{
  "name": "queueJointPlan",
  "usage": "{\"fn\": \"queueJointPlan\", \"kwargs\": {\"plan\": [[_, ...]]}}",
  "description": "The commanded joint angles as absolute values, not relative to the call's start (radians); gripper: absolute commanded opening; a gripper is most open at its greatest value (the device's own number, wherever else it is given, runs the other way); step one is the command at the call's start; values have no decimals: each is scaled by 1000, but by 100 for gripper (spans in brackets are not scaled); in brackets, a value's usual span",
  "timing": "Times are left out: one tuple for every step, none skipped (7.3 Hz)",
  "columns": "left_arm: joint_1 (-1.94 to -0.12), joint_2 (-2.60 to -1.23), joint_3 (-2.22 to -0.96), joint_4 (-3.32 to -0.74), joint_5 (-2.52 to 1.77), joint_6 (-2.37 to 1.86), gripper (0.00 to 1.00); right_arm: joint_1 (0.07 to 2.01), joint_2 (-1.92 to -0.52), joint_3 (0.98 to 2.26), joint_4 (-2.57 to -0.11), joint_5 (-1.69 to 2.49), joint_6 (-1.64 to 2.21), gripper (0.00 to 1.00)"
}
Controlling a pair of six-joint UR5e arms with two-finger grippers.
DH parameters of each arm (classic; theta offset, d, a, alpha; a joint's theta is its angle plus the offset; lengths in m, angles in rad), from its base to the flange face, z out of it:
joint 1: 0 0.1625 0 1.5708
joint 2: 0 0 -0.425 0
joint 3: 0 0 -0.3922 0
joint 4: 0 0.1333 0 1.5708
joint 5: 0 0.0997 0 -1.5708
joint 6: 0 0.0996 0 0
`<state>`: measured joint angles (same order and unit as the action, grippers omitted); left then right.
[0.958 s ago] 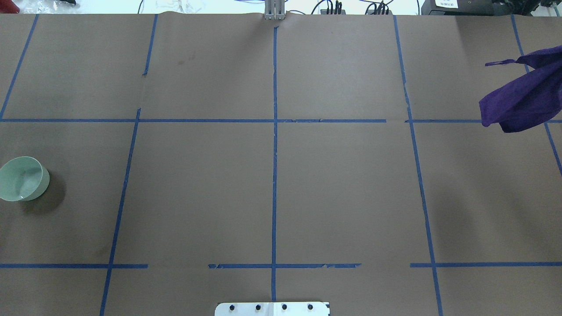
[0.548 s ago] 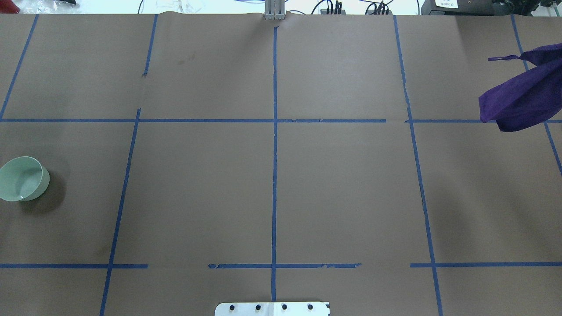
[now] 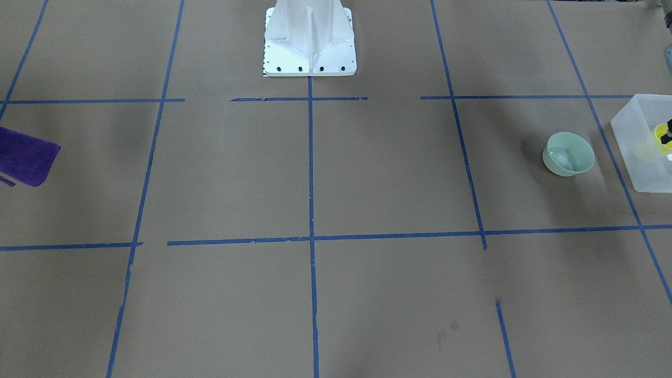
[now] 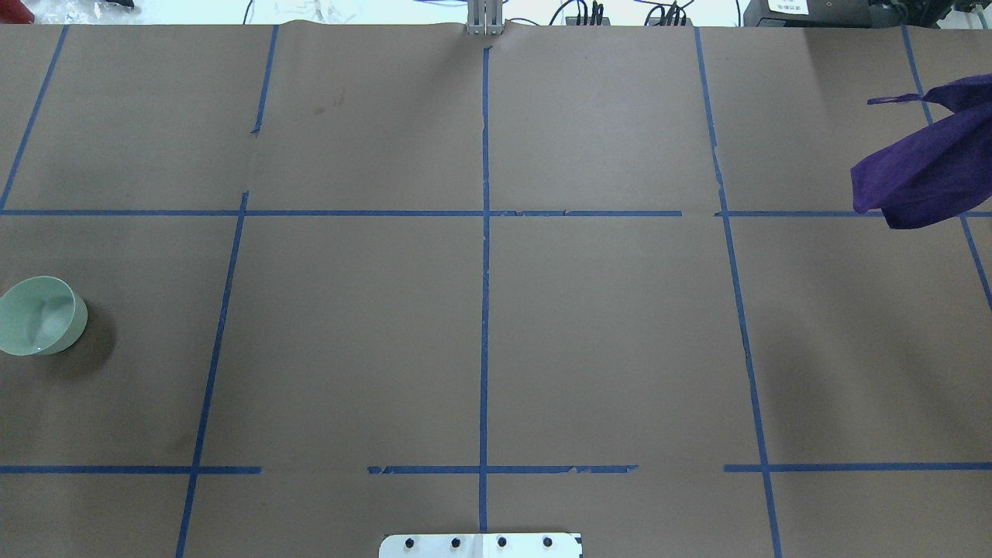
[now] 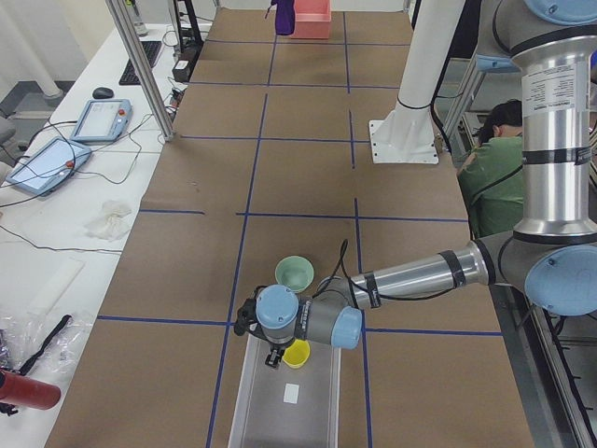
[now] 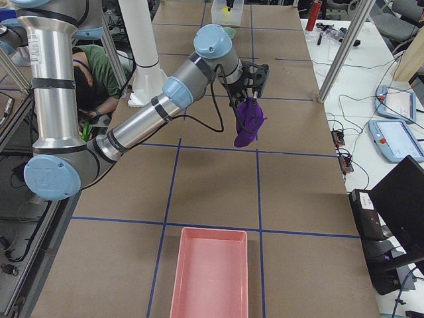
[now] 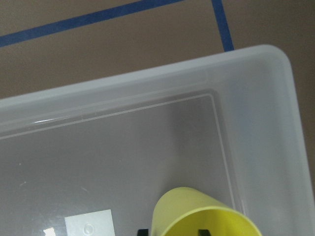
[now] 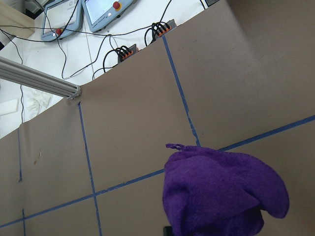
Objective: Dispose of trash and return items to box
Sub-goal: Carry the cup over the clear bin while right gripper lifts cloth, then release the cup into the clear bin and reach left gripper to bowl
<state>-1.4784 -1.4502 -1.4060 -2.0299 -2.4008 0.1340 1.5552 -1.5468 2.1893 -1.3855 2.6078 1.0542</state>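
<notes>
My left gripper (image 5: pixel 273 356) is inside the near end of the frosted white box (image 5: pixel 280 411). It is opening and does not hold the yellow cup (image 7: pixel 197 216). The cup also shows in the front view (image 3: pixel 660 139), inside the box (image 3: pixel 638 157). The mint-green bowl (image 3: pixel 569 153) stands upright on the table just beside the box and shows at the left edge of the overhead view (image 4: pixel 39 315). My right gripper (image 6: pixel 248 93) is shut on a purple cloth (image 6: pixel 248 122) and holds it hanging above the table.
A pink tray (image 6: pixel 211 271) lies at the table's end on my right side. The white robot base (image 3: pixel 310 39) stands at the table's middle edge. A metal post (image 6: pixel 344 46) and cables line the far edge. A person (image 5: pixel 494 168) sits behind the robot.
The purple cloth has drifted slightly toward the right edge of the overhead view. The bowl has not moved.
</notes>
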Motion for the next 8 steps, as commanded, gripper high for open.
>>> {"fn": "queueJointPlan", "kwargs": {"plan": [[-1488, -1448, -1556, -1949, -2396, 143, 100, 1560, -1554, 2186, -1387, 2606, 1055, 0], [-1511, -1445, -1628, -1906, -2396, 144, 100, 1560, -1555, 2181, -1387, 2605, 1054, 0], [-1557, -1445, -1725, -1816, -2396, 138, 100, 1563, -1560, 2175, -1387, 2603, 1046, 0], [-1569, -1453, -1812, -1746, -2399, 132, 100, 1569, -1598, 2172, -1388, 2589, 984, 0], [-1563, -1457, -1833, -1764, -2401, -12, 100, 1597, -1614, 2152, -1429, 2586, 854, 0], [-1507, -1442, -1815, -1930, -2399, -143, 100, 1621, -1612, 2149, -1519, 2573, 709, 0], [-1461, -1407, -1768, -2089, -2399, -241, 100, 1646, -1608, 2149, -1602, 2539, 583, 0], [-1360, -1385, -1711, -2270, -2375, -405, 100, 1666, -1603, 2148, -1685, 2498, 445, 0]]}}
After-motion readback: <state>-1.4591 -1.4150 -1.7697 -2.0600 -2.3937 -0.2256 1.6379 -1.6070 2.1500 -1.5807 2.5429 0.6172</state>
